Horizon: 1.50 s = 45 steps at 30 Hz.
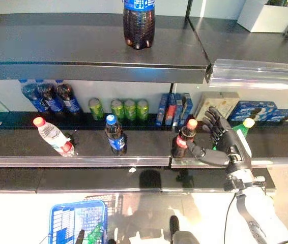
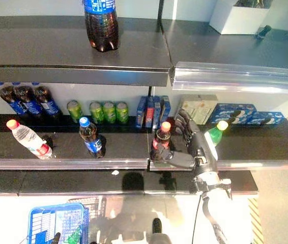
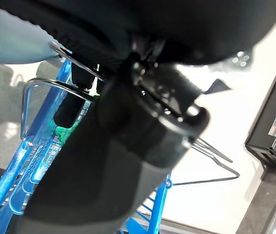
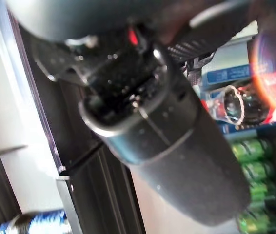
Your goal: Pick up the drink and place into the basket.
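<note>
Right hand (image 1: pixel 229 145) is up at the middle shelf (image 1: pixel 83 150), fingers straight and spread, thumb stretched toward the dark cola bottle with the red cap (image 1: pixel 184 139); thumb tip is at the bottle's label, but contact cannot be told, and nothing is gripped. That bottle stands upright near the front edge of the shelf, just left of the hand. A green bottle with a yellow cap (image 1: pixel 243 128) sits right behind the hand, partly hidden by it. Further left on the same shelf: a dark bottle with a blue cap (image 1: pixel 115 134), upright, and a clear bottle with a red cap (image 1: pixel 54 136), tilted. At the back of the shelf are a row of green cans (image 1: pixel 118 109), dark bottles with blue labels (image 1: pixel 50 97), slim blue and red cartons (image 1: pixel 173 108) and blue boxes (image 1: pixel 256 110). A big dark bottle (image 1: pixel 138 23) stands on the top shelf. The blue basket (image 1: pixel 75 222) is low at the robot's left, well apart from the shelf bottles. Left hand (image 3: pixel 113 141) is shut round the basket's wire handle (image 3: pixel 40 90).
</note>
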Tool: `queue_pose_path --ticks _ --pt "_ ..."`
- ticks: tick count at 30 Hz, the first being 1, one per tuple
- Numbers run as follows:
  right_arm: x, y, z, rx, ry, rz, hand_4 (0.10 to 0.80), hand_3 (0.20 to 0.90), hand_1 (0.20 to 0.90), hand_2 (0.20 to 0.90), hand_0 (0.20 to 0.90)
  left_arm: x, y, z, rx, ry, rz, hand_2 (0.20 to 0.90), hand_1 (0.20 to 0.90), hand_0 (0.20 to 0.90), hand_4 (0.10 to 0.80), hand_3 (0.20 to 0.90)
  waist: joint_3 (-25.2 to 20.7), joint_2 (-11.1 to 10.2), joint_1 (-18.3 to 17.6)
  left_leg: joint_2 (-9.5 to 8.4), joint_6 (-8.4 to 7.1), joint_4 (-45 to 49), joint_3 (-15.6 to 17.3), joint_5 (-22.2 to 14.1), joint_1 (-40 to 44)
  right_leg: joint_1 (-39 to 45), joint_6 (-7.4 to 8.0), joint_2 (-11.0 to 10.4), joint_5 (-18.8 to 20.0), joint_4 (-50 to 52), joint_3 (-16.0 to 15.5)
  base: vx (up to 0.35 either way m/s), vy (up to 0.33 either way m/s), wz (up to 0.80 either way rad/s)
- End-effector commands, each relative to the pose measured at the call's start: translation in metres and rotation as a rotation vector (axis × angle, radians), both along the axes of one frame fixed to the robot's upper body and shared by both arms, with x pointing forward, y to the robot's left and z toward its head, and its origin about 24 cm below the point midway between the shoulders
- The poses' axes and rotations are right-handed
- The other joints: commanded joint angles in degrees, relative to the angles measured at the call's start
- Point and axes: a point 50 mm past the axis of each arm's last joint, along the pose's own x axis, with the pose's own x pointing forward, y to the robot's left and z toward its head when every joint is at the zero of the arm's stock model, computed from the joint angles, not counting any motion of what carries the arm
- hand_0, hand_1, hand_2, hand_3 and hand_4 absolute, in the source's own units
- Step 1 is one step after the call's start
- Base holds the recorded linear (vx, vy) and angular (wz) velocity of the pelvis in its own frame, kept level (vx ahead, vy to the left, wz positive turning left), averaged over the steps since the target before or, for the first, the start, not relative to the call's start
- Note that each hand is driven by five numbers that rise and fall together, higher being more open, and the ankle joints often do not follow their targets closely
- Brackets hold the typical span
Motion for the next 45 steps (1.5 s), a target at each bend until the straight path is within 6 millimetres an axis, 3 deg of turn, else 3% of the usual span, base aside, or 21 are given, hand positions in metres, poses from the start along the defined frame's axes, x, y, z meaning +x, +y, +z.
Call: queue_pose_path --ticks 1,8,19,23,27,40,45 --pt "-0.003 -0.001 0.05 0.048 -0.326 -0.029 0.8 0.9 0.9 0.9 0.9 -0.013 0.054 0.019 0.236 -0.006 0.012 0.3 0.3 0.3 0.1 0.2 -1.17 -0.74 -0.53 -0.52 3.79 12.08 -0.71 -6.74 -3.9 -2.2 2.62 -4.93 -6.05 9.86 0.19 0.0 0.0 0.0" --pt "0.0 0.0 0.042 0.034 -0.277 -0.03 0.8 0.9 0.9 0.9 0.9 -0.013 0.053 0.018 0.229 -0.01 0.012 0.3 0.3 0.3 0.1 0.2 -0.86 -0.79 -0.44 -0.56 3.77 13.19 -1.07 -7.04 -4.61 -2.54 2.39 -4.83 -6.48 10.37 0.39 0.009 0.004 0.0" --pt "0.016 0.01 0.014 0.189 -0.171 -0.08 0.8 0.9 0.9 0.9 0.9 0.0 0.044 0.016 0.215 -0.02 -0.029 0.3 0.3 0.3 0.1 0.2 1.15 -0.14 0.84 -0.23 3.4 17.61 -2.55 -7.29 -7.11 -2.99 1.01 -4.88 -7.67 13.29 -0.66 0.016 0.0 0.01" --pt "0.022 0.011 0.013 0.188 -0.173 -0.118 0.8 0.9 0.9 0.9 0.9 0.005 0.043 0.017 0.213 -0.025 -0.045 0.3 0.3 0.3 0.1 0.2 2.67 0.52 1.26 -0.47 3.32 19.98 -3.62 -7.37 -9.15 -3.8 0.41 -5.08 -7.95 14.7 -1.02 0.015 -0.003 0.04" --pt "0.029 0.01 0.018 0.175 -0.199 -0.133 0.8 0.9 0.9 0.9 0.9 0.013 0.043 0.017 0.211 -0.044 -0.05 0.3 0.3 0.3 0.1 0.2 4.53 1.1 1.43 -0.77 3.21 21.09 -4.35 -7.16 -11.15 -4.98 0.06 -5.19 -8.05 15.33 -0.97 -0.06 0.02 0.07" --pt "0.059 0.009 0.061 0.154 -0.397 -0.206 0.8 0.9 0.9 0.9 0.9 0.068 0.039 0.029 0.215 -0.196 -0.115 0.3 0.3 0.3 0.1 0.2 12.83 2.44 2.86 -1.59 3.35 26.46 -7.95 -5.31 -20.76 -12.39 -1.74 -5.12 -7.8 19.66 -1.06 -0.117 -0.016 0.04" --pt "0.067 0.008 0.071 0.142 -0.43 -0.214 0.8 0.9 0.9 0.9 0.9 0.078 0.039 0.033 0.216 -0.229 -0.119 0.3 0.3 0.3 0.1 0.2 14.53 3.19 3.28 -2.17 3.37 27.71 -8.96 -4.32 -23.24 -14.1 -2.05 -5.28 -7.74 20.52 -1.2 -0.06 0.009 0.04"
